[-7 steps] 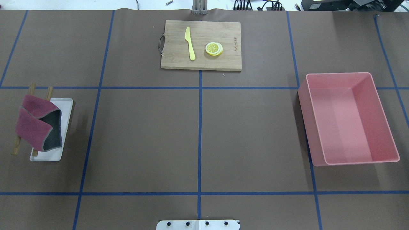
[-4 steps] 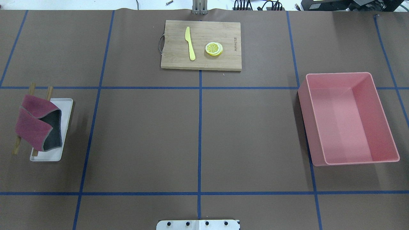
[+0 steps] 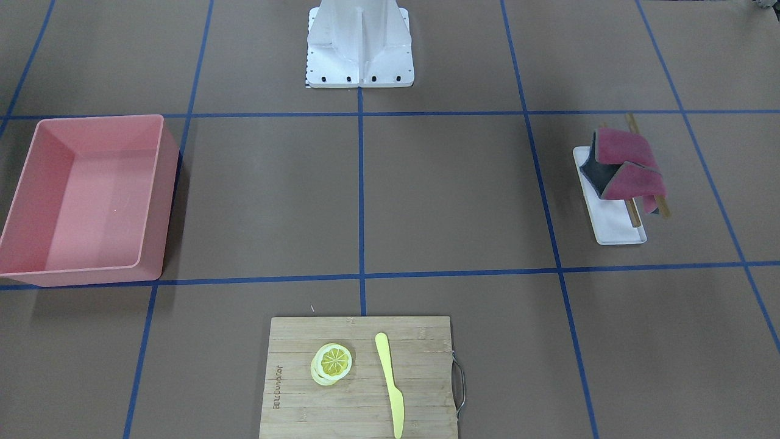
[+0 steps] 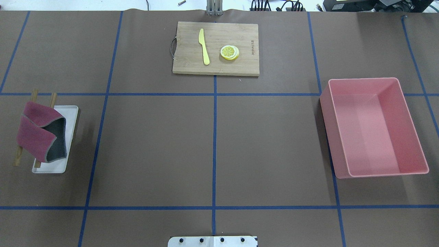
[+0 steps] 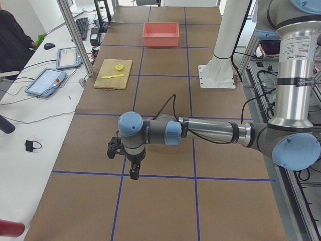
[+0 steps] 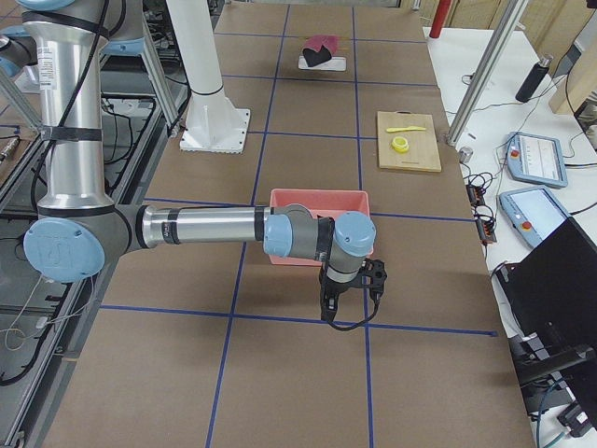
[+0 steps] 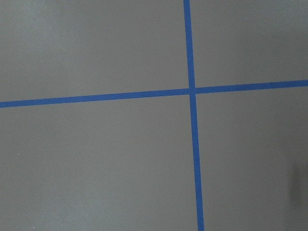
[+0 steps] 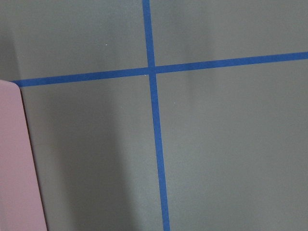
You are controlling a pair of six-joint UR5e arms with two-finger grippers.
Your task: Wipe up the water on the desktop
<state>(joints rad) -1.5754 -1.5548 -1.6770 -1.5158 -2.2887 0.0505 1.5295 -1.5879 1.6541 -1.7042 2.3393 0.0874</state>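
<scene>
**Both hands over tape crossings, cloth on its rack**

The brown desk (image 4: 154, 147), gridded with blue tape, fills every view. We see the left hand (image 5: 133, 173) hanging over a tape crossing toward the desk's left end. The right hand (image 6: 331, 308) hangs over another crossing, near the pink bin (image 4: 374, 127) on the right. Only the side views show the hands, so we cannot tell whether either is open or closed. On the left side, a red-and-grey cloth (image 4: 39, 135) drapes over a wooden rack (image 4: 16, 158) on a white tray (image 4: 70, 116). At far centre lies a bamboo cutting board (image 4: 216, 67) carrying a yellow knife (image 4: 204, 46) and lemon slices (image 4: 229, 52).
</scene>
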